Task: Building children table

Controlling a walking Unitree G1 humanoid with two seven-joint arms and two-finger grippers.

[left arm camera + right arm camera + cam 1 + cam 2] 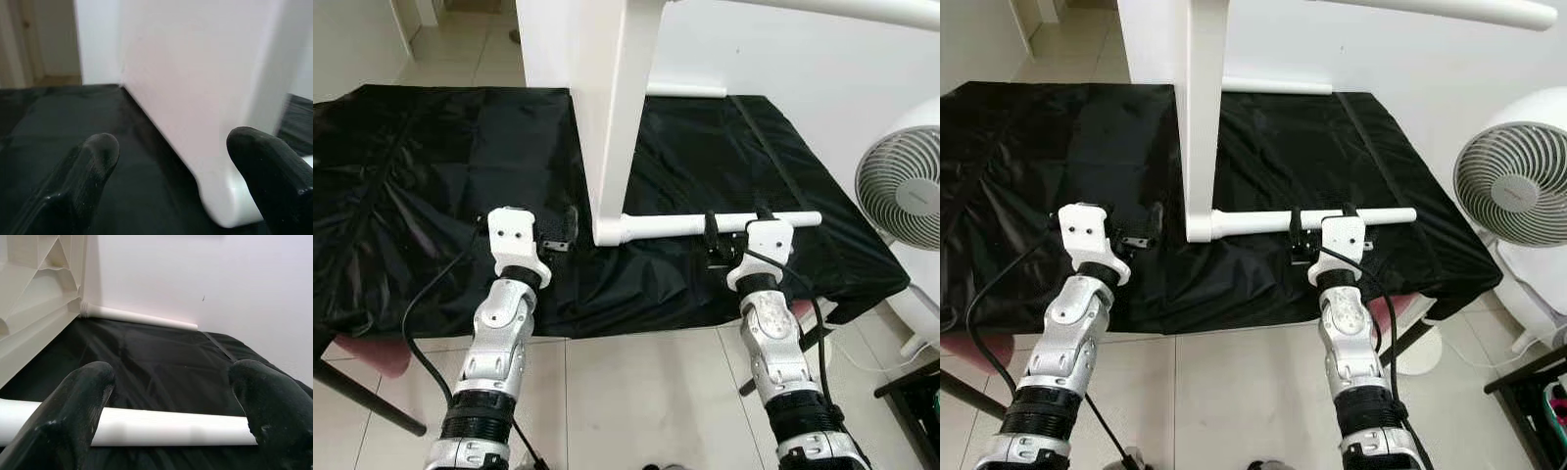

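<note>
Silver arms are reaching forward, so you are starting nearest the white table panel (612, 117), which is standing on edge on the black sheet (411, 196) covering the tabletop. Your left hand (560, 235) is hovering just beside the panel's lower corner on its left, fingers (93, 161) spread apart and gripping nothing; the wrist view is showing that corner sitting between them, probably so you can steady the panel. Your right hand (717, 240) is hanging over the white leg (705, 225) jutting out from the panel's base to the right, its fingers (80, 396) open and spread along the tube without clamping it, likely lining up a grasp for seating or twisting it. A second leg (685, 90) is lying beyond the panel against the wall, apparently waiting its turn. Off to the panel's right, past the sheet's edge, a white fan (906, 191) is standing on the floor.
</note>
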